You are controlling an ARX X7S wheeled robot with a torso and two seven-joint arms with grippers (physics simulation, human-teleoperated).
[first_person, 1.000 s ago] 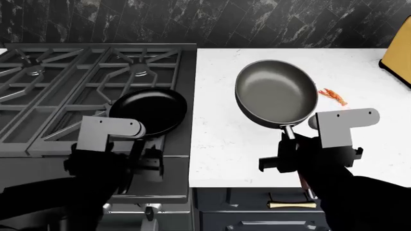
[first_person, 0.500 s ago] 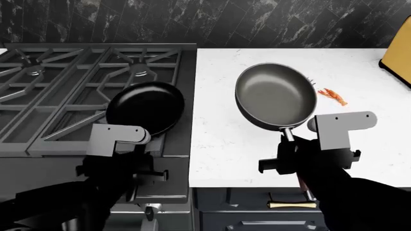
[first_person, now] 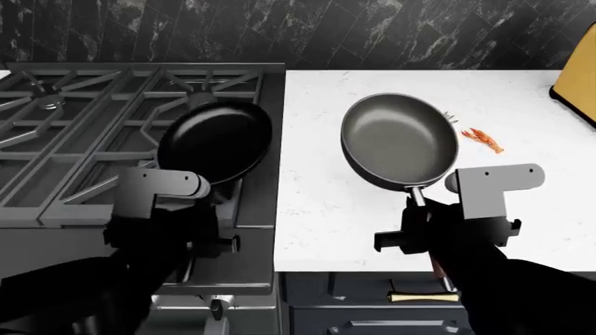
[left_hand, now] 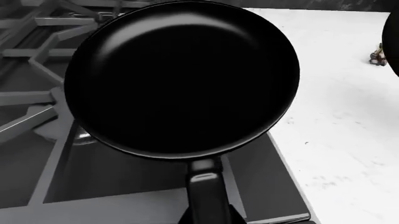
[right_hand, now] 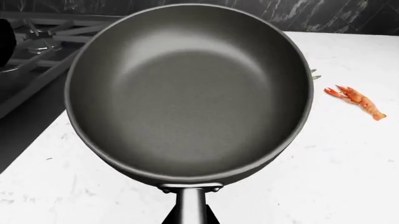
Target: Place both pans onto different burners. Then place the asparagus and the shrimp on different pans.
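Note:
My left gripper [first_person: 206,206] is shut on the thin handle of the black skillet [first_person: 215,142], which hangs over the right-hand burner grate [first_person: 139,132] near the stove's right edge. In the left wrist view the skillet [left_hand: 181,79] fills the frame and its handle runs into the gripper [left_hand: 209,218]. My right gripper [first_person: 421,213] is shut on the handle of the larger grey pan [first_person: 400,138], held over the white counter [first_person: 317,202]. The orange shrimp [first_person: 483,139] lies on the counter just right of that pan [right_hand: 187,88]. The asparagus [first_person: 450,116] is almost hidden behind its far rim.
The stove's other grates [first_person: 56,105] spread to the left, with a round burner head [first_person: 47,105] at the far left. A yellow object [first_person: 579,84] stands at the counter's right edge. A drawer handle [first_person: 423,297] sits below the counter front.
My left arm has carried the black skillet forward, farther onto the right-hand grate. The grey pan and the right arm have barely moved.

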